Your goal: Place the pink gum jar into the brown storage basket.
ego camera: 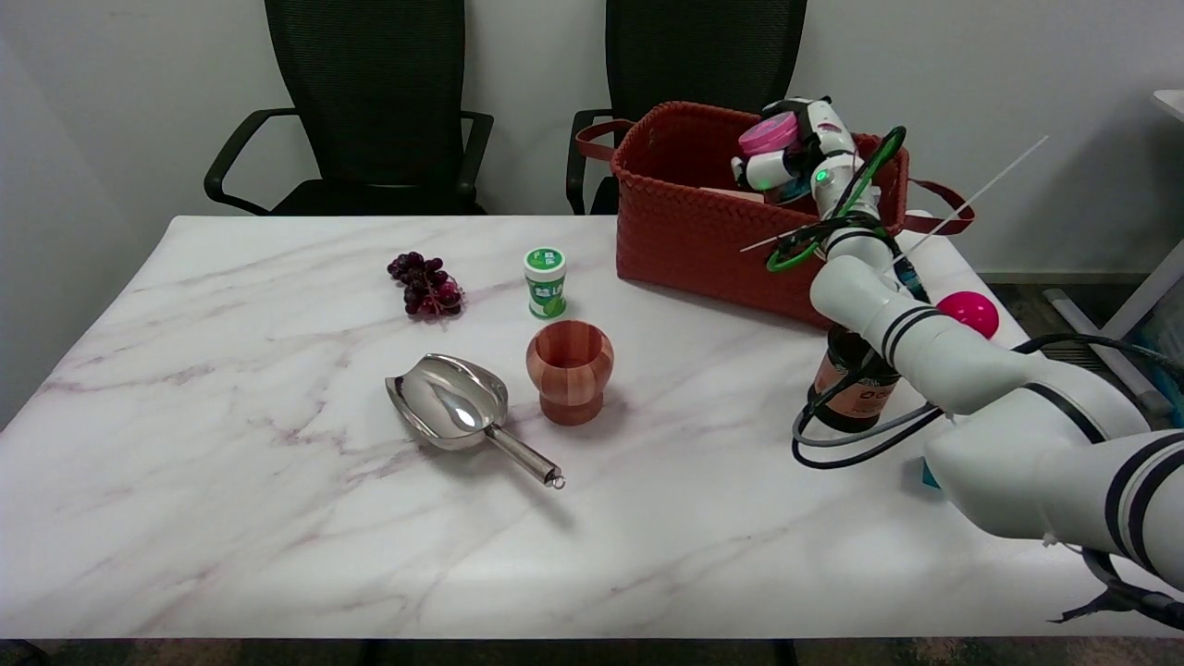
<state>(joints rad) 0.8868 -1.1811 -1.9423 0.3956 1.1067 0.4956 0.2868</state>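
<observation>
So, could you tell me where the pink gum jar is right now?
In the head view, upper right: the right hand holds the pink gum jar above the brown basket.

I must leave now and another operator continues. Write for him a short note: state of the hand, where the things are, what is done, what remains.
Right hand: holds the pink gum jar, raised over the open top of the brown storage basket.
Basket: at the table's far right side, upright.
Done: jar picked up and carried above the basket.
Left: lower the jar inside, let go, pull the hand back out.
Note: a dark bottle stands under the right arm, so withdraw with care.
</observation>
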